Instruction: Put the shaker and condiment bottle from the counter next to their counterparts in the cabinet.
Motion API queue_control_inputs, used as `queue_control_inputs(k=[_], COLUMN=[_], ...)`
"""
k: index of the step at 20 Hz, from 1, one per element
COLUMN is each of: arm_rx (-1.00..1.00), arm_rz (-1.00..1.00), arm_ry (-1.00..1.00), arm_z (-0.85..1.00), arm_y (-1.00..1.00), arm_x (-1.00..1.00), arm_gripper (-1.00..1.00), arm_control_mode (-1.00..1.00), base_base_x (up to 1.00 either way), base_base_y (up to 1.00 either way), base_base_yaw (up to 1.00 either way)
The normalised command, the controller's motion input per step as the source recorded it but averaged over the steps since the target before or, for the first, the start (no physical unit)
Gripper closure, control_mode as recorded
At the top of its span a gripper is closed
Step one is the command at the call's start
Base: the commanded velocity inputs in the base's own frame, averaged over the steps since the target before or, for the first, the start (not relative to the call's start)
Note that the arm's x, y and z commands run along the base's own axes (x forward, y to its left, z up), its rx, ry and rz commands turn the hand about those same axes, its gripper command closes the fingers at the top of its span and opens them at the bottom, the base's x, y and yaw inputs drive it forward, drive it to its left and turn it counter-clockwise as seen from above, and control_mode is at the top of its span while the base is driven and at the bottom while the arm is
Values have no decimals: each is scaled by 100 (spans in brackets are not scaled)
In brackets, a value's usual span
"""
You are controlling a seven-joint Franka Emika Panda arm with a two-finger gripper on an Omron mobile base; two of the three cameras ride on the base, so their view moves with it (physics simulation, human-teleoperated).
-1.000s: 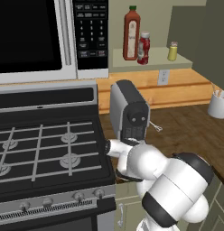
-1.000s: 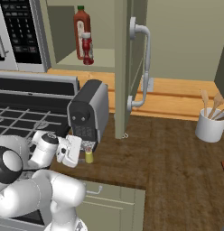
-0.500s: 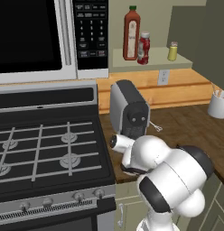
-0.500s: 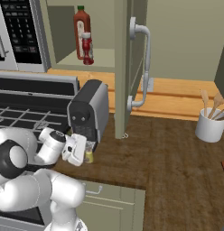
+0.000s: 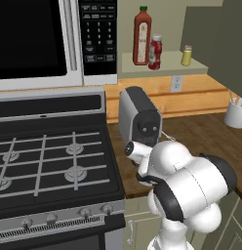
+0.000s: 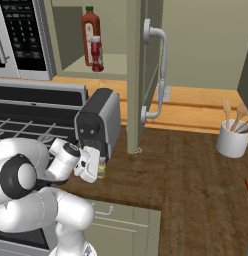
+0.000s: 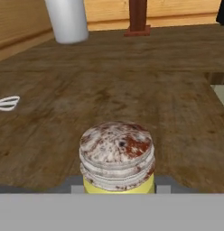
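Observation:
The yellow shaker (image 7: 117,155) with its mottled pale cap stands on the brown counter (image 6: 186,175), close in front of the hand camera. My gripper (image 6: 96,169) is shut on the shaker (image 6: 101,167), low beside the front of the dark appliance. Up in the cabinet (image 5: 167,66), the squat red condiment bottle (image 5: 155,51) with a white cap stands right beside the tall red bottle (image 5: 142,36). A second yellow shaker (image 5: 186,55) sits farther right on the same shelf. The two red bottles also appear from the other side, tall bottle (image 6: 90,35) and condiment bottle (image 6: 97,54).
A dark boxy appliance (image 6: 98,122) stands just behind the gripper. The open cabinet door (image 6: 138,75) with its handle hangs over the counter. A white utensil cup (image 6: 232,140) stands at the right. The stove (image 5: 45,161) and microwave (image 5: 45,39) are to the left.
The gripper's fingers have closed around the shaker on the counter. The arm's elbow has swung rightward and higher; the shaker itself stays in place.

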Motion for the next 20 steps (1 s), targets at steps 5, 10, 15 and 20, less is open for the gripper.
queue_control_inputs(k=[5,10,15,20], arm_rx=[4,0,0,0], arm_rz=[2,-1,0,0], arm_ry=[-4,-4,-5,-10], arm_z=[6,16,17,11], arm_y=[0,0,0,0], arm_x=[-27,-34,-31,-44], arm_gripper=[100,100,100,100], arm_control_mode=[-100,-100,-100,-100], base_base_x=[0,0,0,0], base_base_y=[0,0,0,0], base_base_yaw=[0,0,0,0])
